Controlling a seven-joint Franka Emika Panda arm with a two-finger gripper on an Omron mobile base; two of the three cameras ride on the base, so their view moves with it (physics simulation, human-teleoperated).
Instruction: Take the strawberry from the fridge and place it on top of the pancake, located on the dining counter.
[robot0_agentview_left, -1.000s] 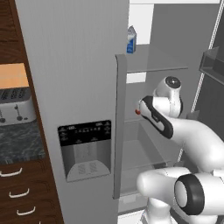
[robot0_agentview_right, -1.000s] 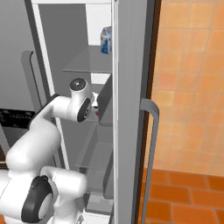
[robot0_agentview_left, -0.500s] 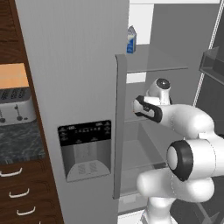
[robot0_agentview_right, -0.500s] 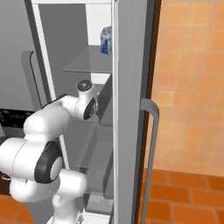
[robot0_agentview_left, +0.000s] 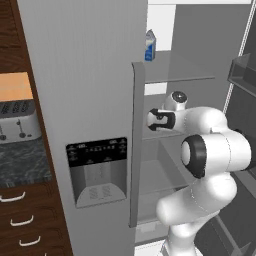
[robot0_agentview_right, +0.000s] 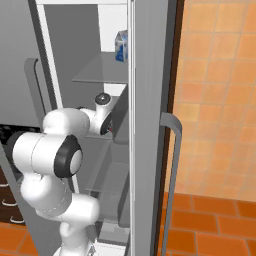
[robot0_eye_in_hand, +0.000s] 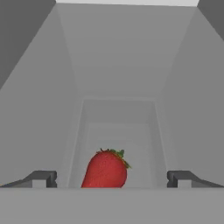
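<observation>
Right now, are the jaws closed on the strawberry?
No, the strawberry sits untouched between the two fingertips, which stand wide apart on either side of it.

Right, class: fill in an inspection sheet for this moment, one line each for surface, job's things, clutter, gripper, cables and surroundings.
Surface: grey fridge shelf, glassy, inside the open fridge.
Job's things: strawberry lying on a shelf, between the open fingers, not gripped.
Clutter: blue-and-white carton on the upper shelf.
Gripper: gripper open, reaching into the fridge at mid height.
Cables: nothing seen.
Surroundings: toaster on a dark speckled countertop; orange tiled floor.
</observation>
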